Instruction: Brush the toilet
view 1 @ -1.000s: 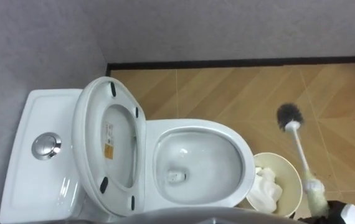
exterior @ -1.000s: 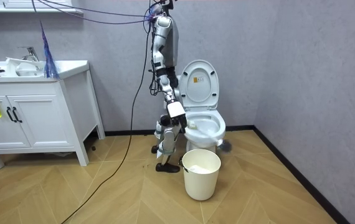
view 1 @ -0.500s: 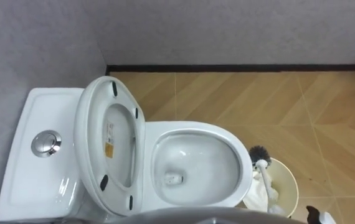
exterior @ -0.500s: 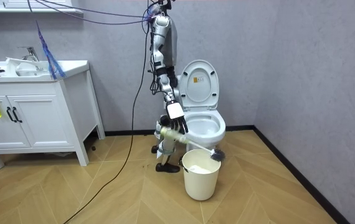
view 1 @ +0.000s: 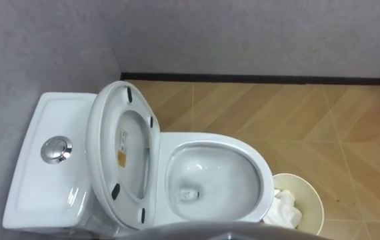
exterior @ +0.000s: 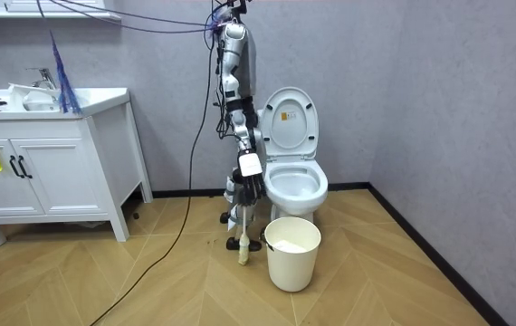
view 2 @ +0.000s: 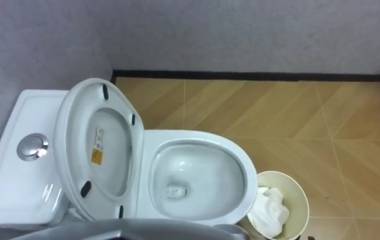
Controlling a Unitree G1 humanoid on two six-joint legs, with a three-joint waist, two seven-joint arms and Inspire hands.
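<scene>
– Right, seen the brush (exterior: 243, 250) anywhere?
– Yes, in the room view: cream end low by the floor (exterior: 348, 290), upright, just below the right hand (exterior: 248, 184), between the robot's legs and the bin (exterior: 292, 258). Near the bin, apparently apart from it.
– Held or loose?
– Cannot tell. Too small there to read the hand's grip; hanging straight down at the robot's side, that much only.
– And the toilet (view 1: 207, 139)?
– Straight below the head camera. Seat (view 1: 101, 160) raised, leaning back over the tank (view 1: 47, 193), with a round chrome button (view 1: 57, 149) on the tank's top. Bowl (view 1: 210, 177) uncovered, white inside.
– Anything in the bin?
– Crumpled white paper (view 1: 285, 212). Bin just beside the bowl's front end, on the robot's right, on the wooden floor.
– Standing where?
– Upright at the toilet's side, on the room view's left of it, looking down across the bowl. White cabinet (exterior: 50, 172) with a sink well apart, further towards the room view's left, against the grey wall (exterior: 348, 81)
</scene>
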